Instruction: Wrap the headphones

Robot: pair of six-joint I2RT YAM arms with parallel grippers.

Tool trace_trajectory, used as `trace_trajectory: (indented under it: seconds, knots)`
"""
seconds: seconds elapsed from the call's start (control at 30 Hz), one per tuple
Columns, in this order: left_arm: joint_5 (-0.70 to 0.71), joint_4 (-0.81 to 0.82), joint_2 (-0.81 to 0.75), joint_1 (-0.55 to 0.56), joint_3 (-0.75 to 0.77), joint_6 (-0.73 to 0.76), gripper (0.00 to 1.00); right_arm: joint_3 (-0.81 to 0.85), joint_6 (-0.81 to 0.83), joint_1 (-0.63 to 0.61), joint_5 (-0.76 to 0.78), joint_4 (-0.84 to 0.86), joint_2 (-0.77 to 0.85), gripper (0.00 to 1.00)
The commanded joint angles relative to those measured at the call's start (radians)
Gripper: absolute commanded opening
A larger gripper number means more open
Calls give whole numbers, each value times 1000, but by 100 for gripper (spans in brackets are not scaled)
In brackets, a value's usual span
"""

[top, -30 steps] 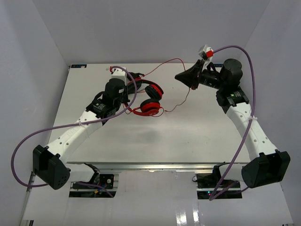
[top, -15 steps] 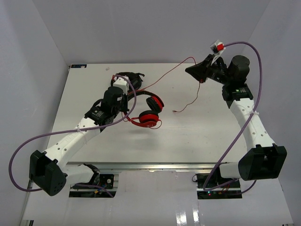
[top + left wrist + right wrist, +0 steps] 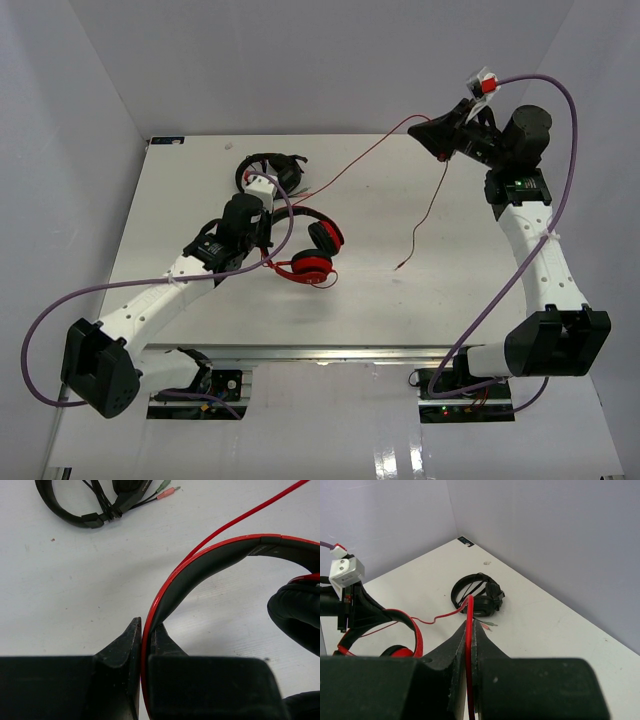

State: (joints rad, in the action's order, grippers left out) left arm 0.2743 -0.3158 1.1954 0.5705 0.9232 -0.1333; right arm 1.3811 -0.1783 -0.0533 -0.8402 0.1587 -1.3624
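- Red headphones (image 3: 312, 267) sit left of centre in the top view, above the desk (image 3: 455, 290), with their headband arching to the upper left and the two earcups to the lower right.
- Whether the earcups rest on the desk cannot be told.
- The left tool (image 3: 145, 630) is clamped narrow on the headband; in the left wrist view the red band runs up between its two black fingers and curves off to the right edge.
- The thin red cable (image 3: 352, 163) leaves the headphones and climbs to the upper right of the top view.
- The right tool (image 3: 469, 625) is raised high at the upper right and pinches the cable between nearly closed fingers.
- From that tool the rest of the cable hangs down, and its free end (image 3: 400, 267) lies right of centre, well apart from the earcups.
- A pair of black headphones (image 3: 272, 168) lies on the desk near the upper left, just beyond the red headband, with its own dark cord bundled beside it.
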Motion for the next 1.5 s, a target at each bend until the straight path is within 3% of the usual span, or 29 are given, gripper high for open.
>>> trace_trajectory:
  seconds: [0.0, 0.2, 0.6, 0.97, 1.47]
  knots:
    - [5, 62, -58, -4, -19, 8, 0, 62, -14, 28, -4, 22, 6, 8]
    - [-22, 83, -94, -4, -26, -3, 0, 89, 59, 41, 57, -90, -42, 8]
    - [-48, 73, -168, -4, 68, 20, 0, -146, 180, 41, 142, -115, -68, 8]
    - [-62, 74, -208, -4, -6, 50, 0, -102, 214, 124, 151, -111, -67, 8]
    - [-464, 13, -338, -3, -171, 130, 0, 48, 231, 155, 162, -125, -157, 8]
